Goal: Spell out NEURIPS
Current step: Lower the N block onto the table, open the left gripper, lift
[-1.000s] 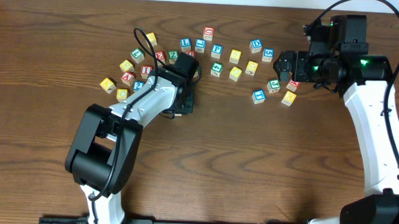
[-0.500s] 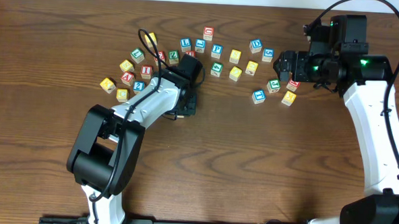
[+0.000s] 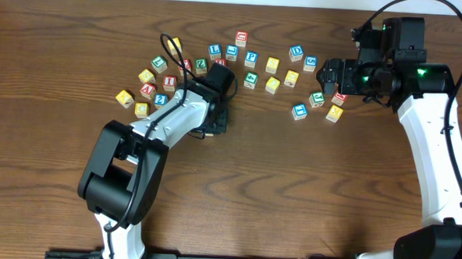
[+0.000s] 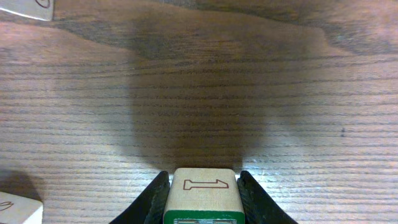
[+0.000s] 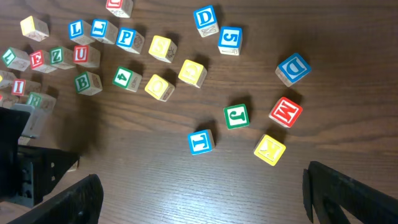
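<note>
Left fingers [image 4: 153, 198] clench a cube [image 4: 204, 190] between them, on its flat sides. Light, rigid, smooth wood, so it may slip. Right fingers [image 5: 74, 199] spread, empty.

On the right wrist feed I am seeing the blue T cube [image 5: 201, 141], green J cube [image 5: 236, 116], red M cube [image 5: 285, 112] and yellow K cube [image 5: 269, 150] sitting clustered on the wooden table [image 5: 186, 193], just ahead of the gap between the right fingers [image 5: 348, 193], the K lying nearest them. Farther out, a blue D cube [image 5: 292, 68] is resting beyond the M and a blue 5 cube [image 5: 229, 38] is sitting farther still. The green 4 cube [image 5: 126, 78] and green B cube [image 5: 86, 82] are lying ahead of the finger at the feed's left edge.
</note>
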Robot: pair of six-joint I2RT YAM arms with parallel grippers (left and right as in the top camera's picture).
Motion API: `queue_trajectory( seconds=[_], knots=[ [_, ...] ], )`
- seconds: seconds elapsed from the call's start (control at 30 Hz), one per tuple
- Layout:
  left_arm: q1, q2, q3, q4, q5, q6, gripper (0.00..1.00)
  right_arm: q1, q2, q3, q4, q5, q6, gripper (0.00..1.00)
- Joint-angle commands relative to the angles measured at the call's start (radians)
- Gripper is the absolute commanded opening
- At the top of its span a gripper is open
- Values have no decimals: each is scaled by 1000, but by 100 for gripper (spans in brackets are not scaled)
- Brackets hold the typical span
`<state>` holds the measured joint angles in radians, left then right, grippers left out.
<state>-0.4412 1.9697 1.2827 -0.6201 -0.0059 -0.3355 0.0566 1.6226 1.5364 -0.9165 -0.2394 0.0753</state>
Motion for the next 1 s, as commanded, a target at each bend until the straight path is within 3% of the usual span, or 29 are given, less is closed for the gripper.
queue_trajectory(
  seconds=[0.0, 0.2, 0.47, 0.97],
  knots=[
    [0, 19, -16, 1, -3, 17, 26, -3, 0, 18, -1, -3, 10, 99],
    [0, 19, -16, 1, -3, 17, 27, -3, 0, 18, 0, -3, 10, 99],
    [0, 19, -16, 1, -3, 17, 38, -3, 0, 18, 0, -3, 10, 99],
    [0, 19, -16, 1, -3, 17, 46, -3, 0, 18, 0, -3, 10, 99]
  ],
)
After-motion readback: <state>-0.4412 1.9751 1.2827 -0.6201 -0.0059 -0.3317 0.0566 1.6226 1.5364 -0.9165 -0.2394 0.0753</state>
